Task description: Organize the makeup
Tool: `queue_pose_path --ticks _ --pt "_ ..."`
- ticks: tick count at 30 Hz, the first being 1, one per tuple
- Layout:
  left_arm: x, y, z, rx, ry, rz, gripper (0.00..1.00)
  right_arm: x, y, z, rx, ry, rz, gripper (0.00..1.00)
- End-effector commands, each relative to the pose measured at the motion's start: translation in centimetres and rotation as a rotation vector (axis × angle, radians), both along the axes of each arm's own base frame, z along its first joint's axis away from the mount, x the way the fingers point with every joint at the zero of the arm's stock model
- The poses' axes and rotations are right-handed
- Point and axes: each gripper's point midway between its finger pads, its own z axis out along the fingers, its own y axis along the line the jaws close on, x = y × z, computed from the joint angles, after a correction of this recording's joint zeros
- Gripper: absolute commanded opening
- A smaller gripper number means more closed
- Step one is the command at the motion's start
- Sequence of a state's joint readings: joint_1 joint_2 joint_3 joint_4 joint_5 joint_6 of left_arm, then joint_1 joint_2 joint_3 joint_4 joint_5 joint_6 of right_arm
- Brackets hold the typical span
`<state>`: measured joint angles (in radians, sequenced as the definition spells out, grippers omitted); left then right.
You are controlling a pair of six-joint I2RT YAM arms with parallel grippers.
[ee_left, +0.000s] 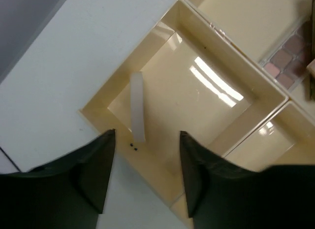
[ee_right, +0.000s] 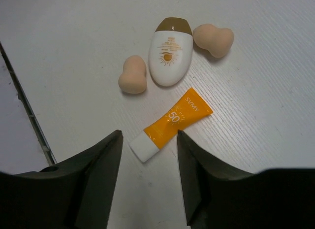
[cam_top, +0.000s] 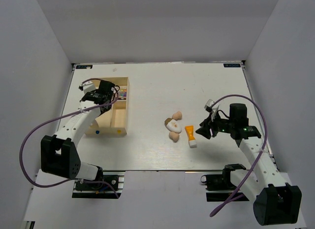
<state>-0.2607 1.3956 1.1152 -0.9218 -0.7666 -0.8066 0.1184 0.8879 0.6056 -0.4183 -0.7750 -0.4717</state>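
Palette, slim case in tray, upper left. Loose mid-frame: orange tube, white bottle, two sponges. Left gripper, right gripper: jaws apart, empty.

2 white-and-black robot arms with purple cables

The left arm and right arm have white tube parts and chunky black joints (the biggest black blocks sit at the bottom). 1 long purple cable loops beside each arm. Seen close up, the fingers are dark, smooth and wedge-shaped, 2 on each wrist.
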Motion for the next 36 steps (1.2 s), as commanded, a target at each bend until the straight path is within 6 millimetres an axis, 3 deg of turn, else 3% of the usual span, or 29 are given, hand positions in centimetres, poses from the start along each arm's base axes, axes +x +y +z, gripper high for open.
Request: queue_pose_path --ticks 1,4,7,13,14,17,18,19,21,26,32,36 --pt "1.4 -0.1 1.1 -0.028 -0.066 -0.004 0.69 -0.9 0.8 -0.3 0.011 -0.007 0.087 0.58" --pt "1.8 -0.3 1.7 -0.056 -0.081 -0.011 0.84 -1.5 1.6 -0.4 0.024 -0.006 0.162 0.66" --pt "1.8 -0.8 2.8 -0.090 -0.110 -0.032 0.87 -1.5 2.4 -0.7 0.031 0.005 0.206 0.70" --pt "1.0 -4.3 5.2 -0.289 -0.225 -0.198 0.83 0.4 4.9 -1.9 -0.048 0.030 0.228 0.68" --pt "0.4 -5.8 4.3 -0.350 -0.210 -0.248 0.82 0.8 5.4 -2.3 -0.074 0.036 0.233 0.68" --pt "-0.7 -7.8 5.1 -0.449 -0.287 -0.334 0.79 1.3 6.7 -3.0 -0.101 0.068 0.209 0.68" --pt "-1.4 -8.7 4.0 -0.497 -0.267 -0.363 0.78 1.2 7.3 -3.2 -0.101 0.085 0.202 0.70" --pt "-1.8 -9.0 3.9 -0.521 -0.271 -0.375 0.78 2.0 7.4 -3.2 -0.114 0.064 0.177 0.72" --pt "-2.9 -9.7 3.9 -0.568 -0.286 -0.402 0.79 1.7 8.4 -4.2 -0.146 0.074 0.197 0.74" --pt "-3.9 -9.8 4.7 -0.583 -0.310 -0.422 0.80 3.2 9.6 -6.2 -0.241 0.072 0.159 0.73" --pt "-4.0 -9.4 5.6 -0.566 -0.313 -0.422 0.81 3.6 11.6 -6.9 -0.296 0.065 0.183 0.72" --pt "-4.2 -9.3 5.6 -0.564 -0.321 -0.418 0.81 3.8 11.7 -8.3 -0.381 0.052 0.177 0.64"
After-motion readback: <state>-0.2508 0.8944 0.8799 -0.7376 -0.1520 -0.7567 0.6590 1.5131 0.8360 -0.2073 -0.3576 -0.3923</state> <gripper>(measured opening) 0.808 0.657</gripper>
